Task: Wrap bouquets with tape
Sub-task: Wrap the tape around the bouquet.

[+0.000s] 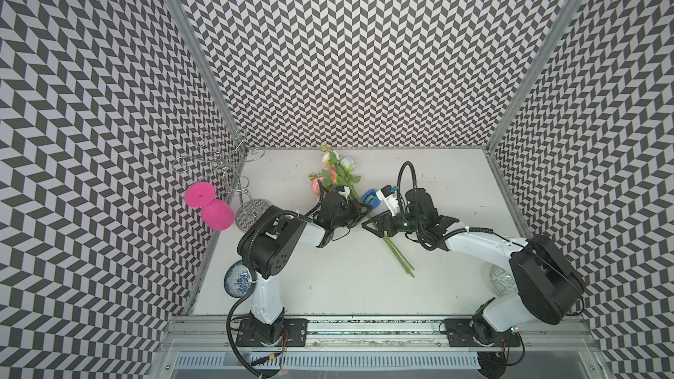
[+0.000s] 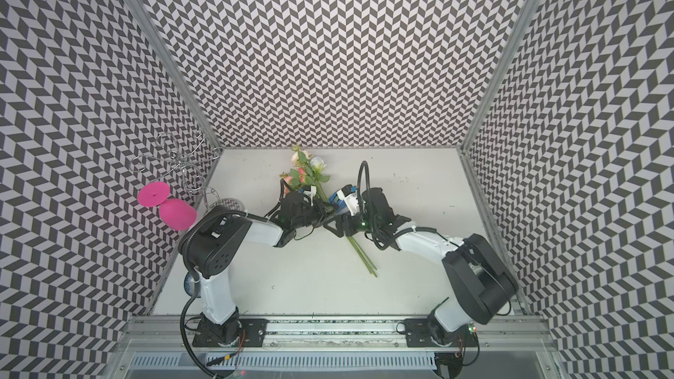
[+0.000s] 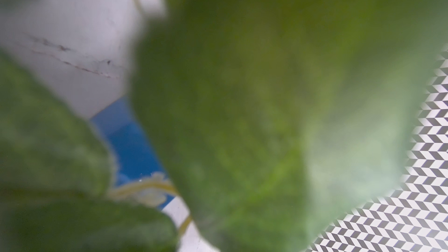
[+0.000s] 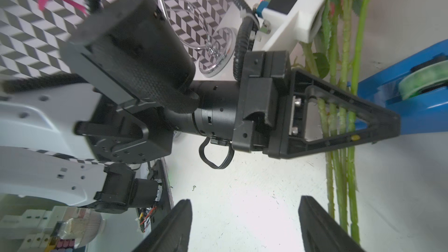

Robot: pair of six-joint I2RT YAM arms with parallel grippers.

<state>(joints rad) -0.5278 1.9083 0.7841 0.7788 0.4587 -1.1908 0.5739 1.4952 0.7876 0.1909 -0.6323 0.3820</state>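
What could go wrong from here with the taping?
1. Leaves blanket the left wrist view, so that camera barely shows the tape dispenser.
2. The left gripper, jaws shut, sits at the dispenser across the bouquets. Nothing visibly pins either, since the right gripper hangs open and empty, so a pull may drag them.

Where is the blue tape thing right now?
In a top view, the blue tape dispenser sits on the table near the middle, toward the back wall, just right of the flower stems.
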